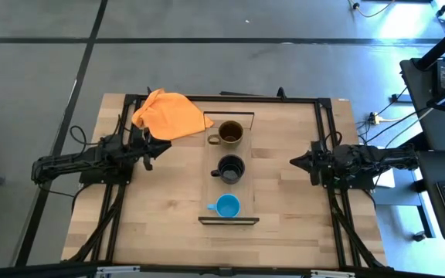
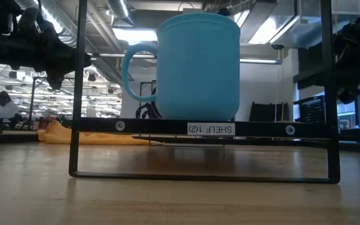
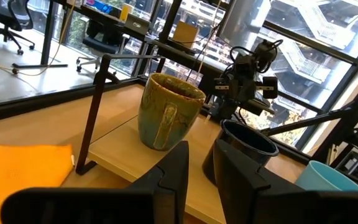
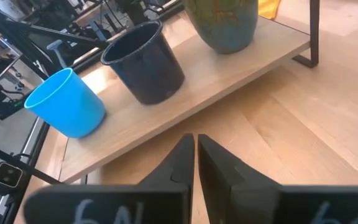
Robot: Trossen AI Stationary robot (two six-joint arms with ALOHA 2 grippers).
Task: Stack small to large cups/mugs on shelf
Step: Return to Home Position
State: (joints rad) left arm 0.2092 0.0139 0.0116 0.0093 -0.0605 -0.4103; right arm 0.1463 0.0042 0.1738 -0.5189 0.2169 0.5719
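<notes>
Three mugs stand upright in a row on the shelf [image 1: 246, 151], each on its base: the brown-olive mug [image 1: 230, 133] at the far end, the black mug [image 1: 231, 167] in the middle, the blue mug [image 1: 227, 205] at the near end. The low view shows the blue mug [image 2: 195, 65] on the shelf's board [image 2: 167, 128]. My left gripper [image 1: 167, 146] hovers left of the shelf, its fingers [image 3: 201, 149] a little apart, pointing toward the brown-olive mug [image 3: 166, 112]. My right gripper [image 1: 292, 162] hovers right of the shelf, shut [image 4: 196, 138], facing the black mug [image 4: 145, 62].
An orange cloth [image 1: 170, 113] lies on the table's far left part, beside the left gripper. Thin dark rails [image 3: 95, 118] stand up at the shelf's short ends. Bare tabletop [image 1: 168, 224] lies on both sides of the shelf and toward the near edge.
</notes>
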